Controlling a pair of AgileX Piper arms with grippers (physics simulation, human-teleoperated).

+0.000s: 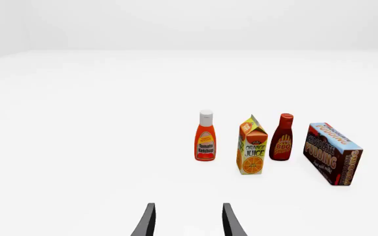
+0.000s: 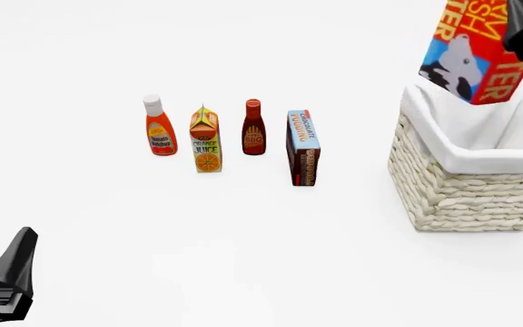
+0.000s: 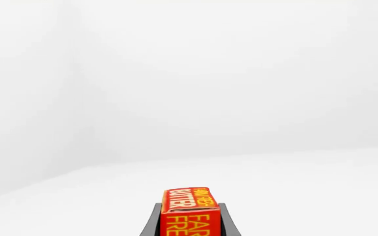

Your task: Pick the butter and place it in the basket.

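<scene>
A: While the right gripper (image 3: 187, 223) has the butter (image 2: 473, 51) pinched tight between both fingers, where's the box sitting?

B: Up in the air at far right, tilted, just above the basket (image 2: 466, 184), over its left-rear part. Not inside yet.

A: Grip ok?

B: Wrist cam shows fingers flat on the two long sides, box snug betw. them. Prob. a light, stiff carton w/ slick printed faces, so I'd guess it could slide if squeezed loosely; holding across the narrow width is the sensible spot. Doesn't look fragile.

A: Left gripper (image 1: 186, 221)?

B: Fingers apart, holding nothing, parked near-left, well away from the ketchup (image 2: 159, 127), juice carton (image 2: 205, 139), BBQ bottle (image 2: 253, 128) and pudding box (image 2: 302, 148) lined up mid-table.

A: Next?

B: Likely lower it over the cloth lining (image 2: 479, 146) & let go; soft landing, low risk.
</scene>
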